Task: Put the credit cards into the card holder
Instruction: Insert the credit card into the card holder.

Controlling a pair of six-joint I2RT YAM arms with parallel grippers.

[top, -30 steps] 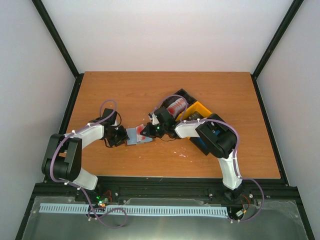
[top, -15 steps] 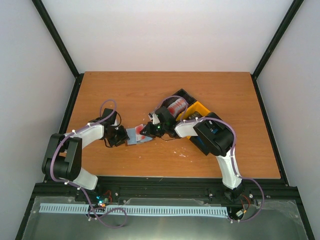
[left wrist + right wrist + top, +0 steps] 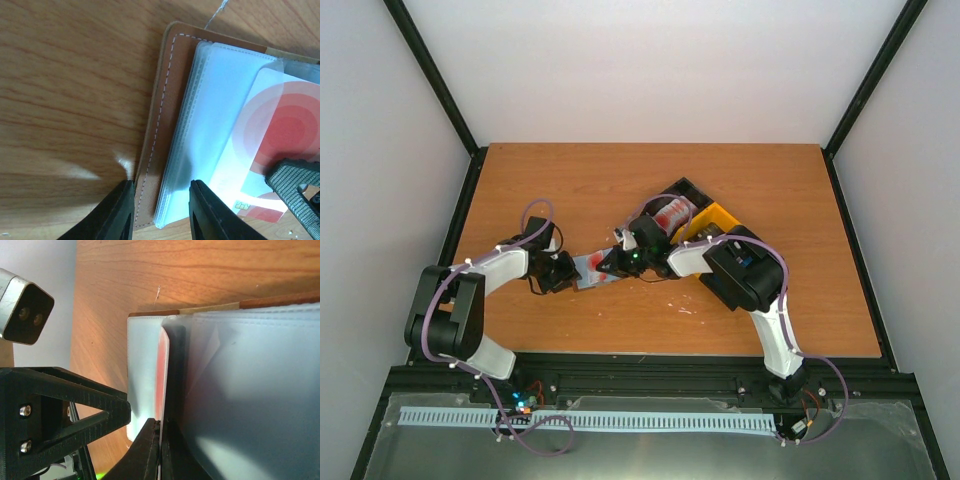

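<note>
The brown card holder lies open on the table between my two grippers. In the left wrist view its stitched cover and its stack of clear sleeves sit between the jaws of my left gripper, which is part open over that edge. My right gripper is shut on a red-and-white credit card, held edge-on and partly inside a sleeve. From the left wrist that card shows under clear plastic. More credit cards lie in the black bin.
A black bin and a yellow bin stand behind the right arm, right of centre. The left gripper's finger and wrist camera are close to the card's left side. Black frame rails edge the table.
My right gripper has barely moved and still holds the card over the card holder. The left gripper has stayed on the holder's edge.
</note>
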